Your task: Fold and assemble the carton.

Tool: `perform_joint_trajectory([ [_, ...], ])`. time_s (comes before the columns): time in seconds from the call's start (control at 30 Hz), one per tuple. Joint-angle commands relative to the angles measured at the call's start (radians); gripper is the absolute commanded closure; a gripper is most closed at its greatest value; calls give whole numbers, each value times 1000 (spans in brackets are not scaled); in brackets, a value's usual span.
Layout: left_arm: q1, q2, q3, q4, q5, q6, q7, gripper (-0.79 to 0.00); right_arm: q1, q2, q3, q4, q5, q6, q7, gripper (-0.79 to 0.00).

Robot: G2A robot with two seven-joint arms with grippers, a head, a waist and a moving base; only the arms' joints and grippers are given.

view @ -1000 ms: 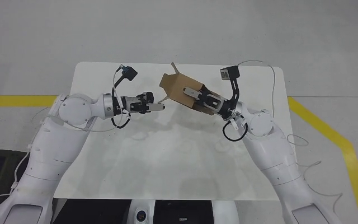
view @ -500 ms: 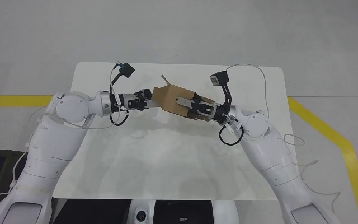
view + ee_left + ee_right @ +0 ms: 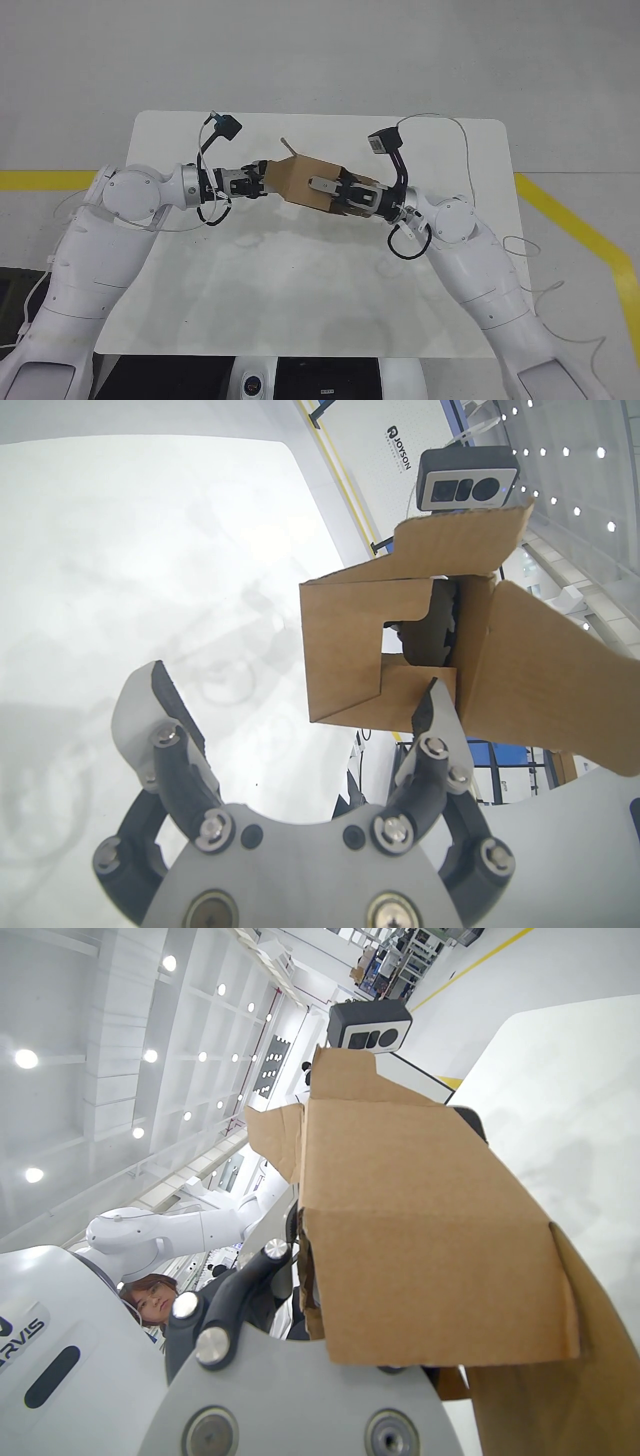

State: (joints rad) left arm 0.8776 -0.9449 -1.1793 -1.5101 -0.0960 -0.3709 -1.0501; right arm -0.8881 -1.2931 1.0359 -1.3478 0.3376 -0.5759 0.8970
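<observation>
My right end effector clamps the carton — left end effector, spread apart, should press the flap squarely.

Left gripper fingers spread (arms face-to-face); right gripper seemingly clamped.

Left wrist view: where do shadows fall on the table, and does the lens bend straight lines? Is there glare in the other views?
Left wrist view: soft grey shadows lie on the white table, and the yellow floor line looks curved. Right wrist view: ceiling lamps glare as white spots. Top view: faint shadows on the table, no glare.
</observation>
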Motion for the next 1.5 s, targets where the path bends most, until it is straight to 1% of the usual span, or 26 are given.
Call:
perform_joint_trajectory([
  [0.0,0,1,-3,2,-1,0,3,-785,-1,1,5,1,-3,1,0,0],
  [0.27,-11,4,-28,51,9,17,33,-785,-18,13,31,-4,-17,23,27,0],
  [0.4,-24,4,-36,80,13,32,51,-785,-25,16,15,-14,10,53,105,0],
  [0.63,-40,3,-37,100,12,39,62,-785,-8,8,-34,4,56,70,174,0],
  [0.83,-37,2,-33,94,-20,21,37,-785,15,-1,-53,36,83,47,154,0],
  [1.07,-38,4,-39,83,-71,15,-9,-785,30,-1,-35,58,85,20,127,0],
  [1.27,-30,5,-39,63,-87,11,-26,-785,33,0,-22,55,80,11,106,0],
  [1.47,-27,4,-27,44,-95,11,-39,-785,41,-4,-33,36,85,8,106,0],
])
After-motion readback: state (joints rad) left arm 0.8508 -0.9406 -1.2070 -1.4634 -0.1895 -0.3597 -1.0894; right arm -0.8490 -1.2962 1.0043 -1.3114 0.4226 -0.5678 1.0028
